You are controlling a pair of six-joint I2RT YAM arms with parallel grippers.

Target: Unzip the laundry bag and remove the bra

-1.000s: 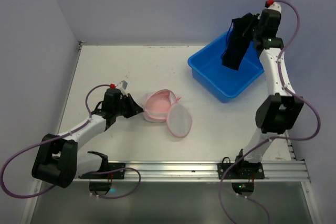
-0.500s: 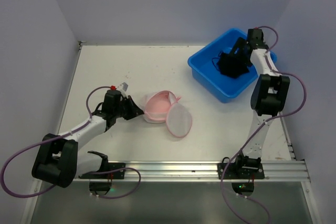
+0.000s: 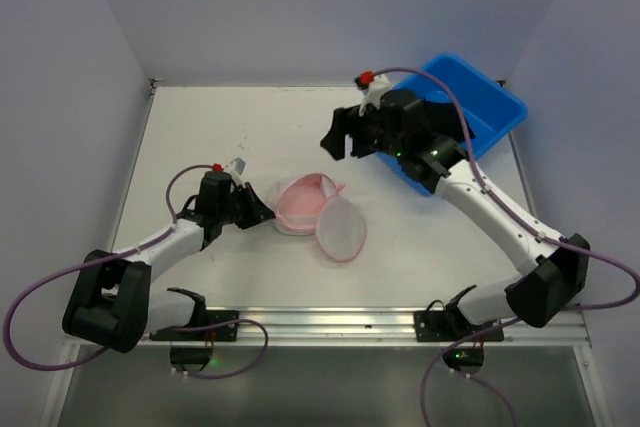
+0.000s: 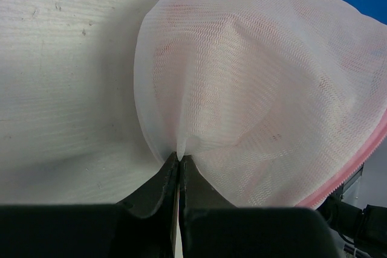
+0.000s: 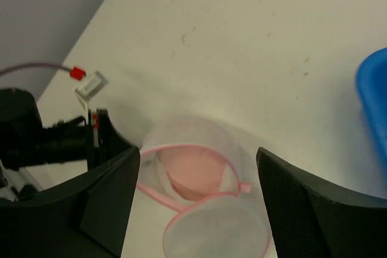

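The laundry bag, white mesh with pink trim, lies unzipped on the table, its round lid flopped open toward the front. Something smooth and pink lies inside it; I cannot tell whether that is the bra. My left gripper is shut on a fold of the bag's mesh wall, with its tips pinched together. Above the table, up and to the right of the bag, my right gripper hangs open and empty. In its wrist view its wide-apart fingers frame the bag's mouth.
A blue plastic bin stands at the back right, partly hidden behind my right arm, and its edge shows in the right wrist view. White walls close the table at the back and on both sides.
My right gripper opened and dropped a black garment into the blue bin. It then swung left and forward toward the bag. The bin has not moved. My left gripper kept its pinch.
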